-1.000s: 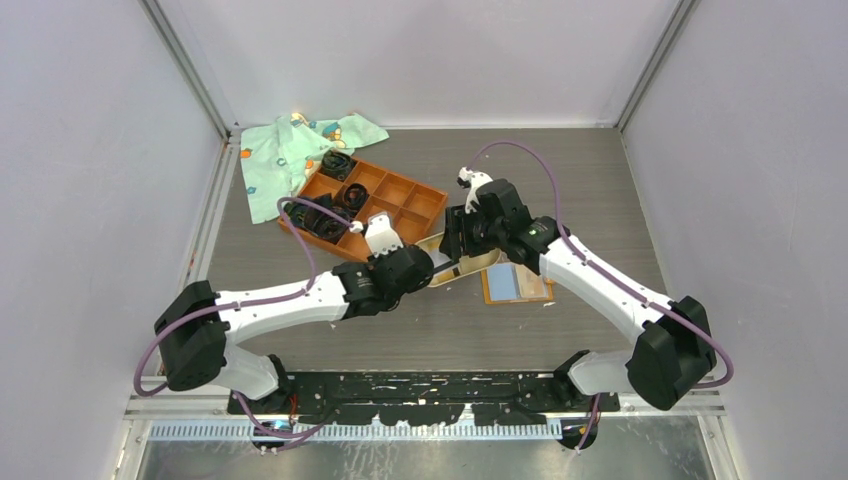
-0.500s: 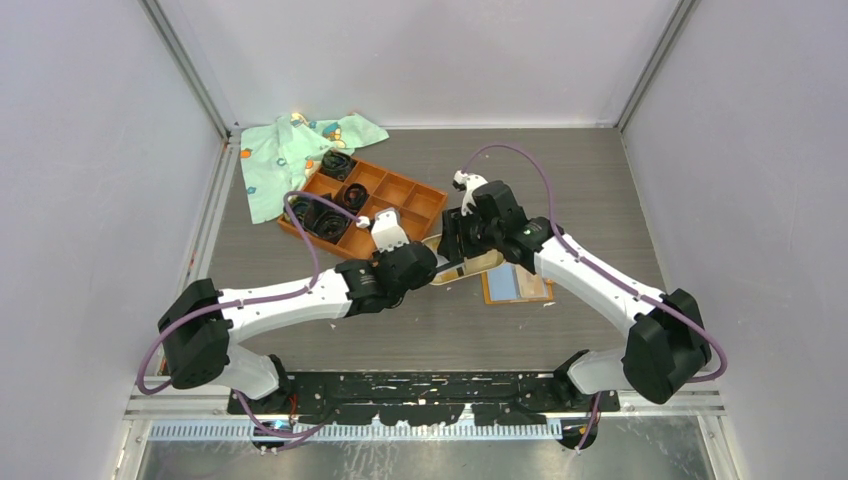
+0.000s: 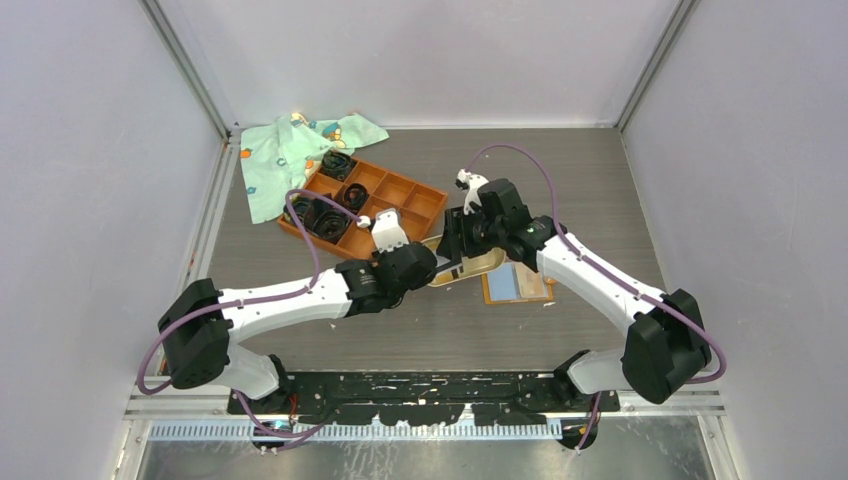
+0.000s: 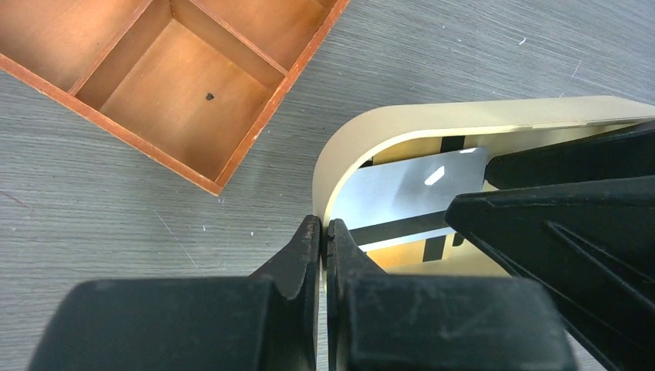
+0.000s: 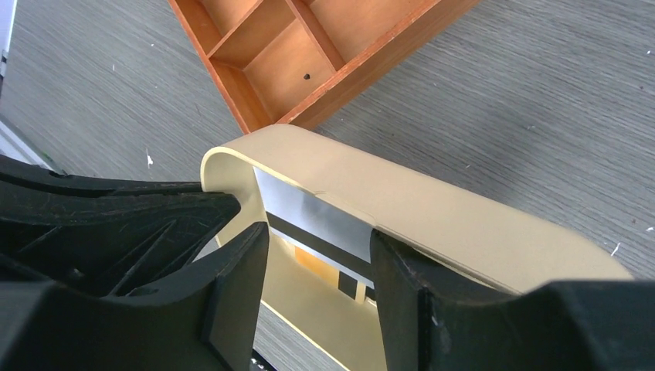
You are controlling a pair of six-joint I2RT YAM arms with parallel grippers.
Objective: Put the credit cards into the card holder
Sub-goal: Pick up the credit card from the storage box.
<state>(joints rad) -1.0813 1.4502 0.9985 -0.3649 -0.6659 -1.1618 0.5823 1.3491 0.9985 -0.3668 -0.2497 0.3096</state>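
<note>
The beige oval card holder [image 3: 478, 266] is held up above mid-table between both arms. My left gripper [image 3: 437, 273] is shut on the rim at its left end; in the left wrist view the jaws [image 4: 325, 234] pinch the thin wall [image 4: 402, 127]. Inside lie a silver card with a black stripe [image 4: 402, 185] and an orange-faced card [image 4: 395, 253] under it. My right gripper [image 3: 459, 254] is open, with its fingers down inside the holder [image 5: 432, 209] on either side of the silver card [image 5: 317, 215]. Its right fingertip [image 5: 390, 259] is at the card's edge.
The large orange grid tray [image 3: 372, 203] with black coiled bands [image 3: 320, 216] stands just behind the holder, close to its left end [image 4: 193, 100]. The open orange wallet with blue-grey inside [image 3: 516, 285] lies right of the holder. A patterned cloth [image 3: 285, 150] lies at the back left.
My right gripper has shifted slightly left over the holder and stays open. The left gripper keeps its grip on the rim, barely moving.
</note>
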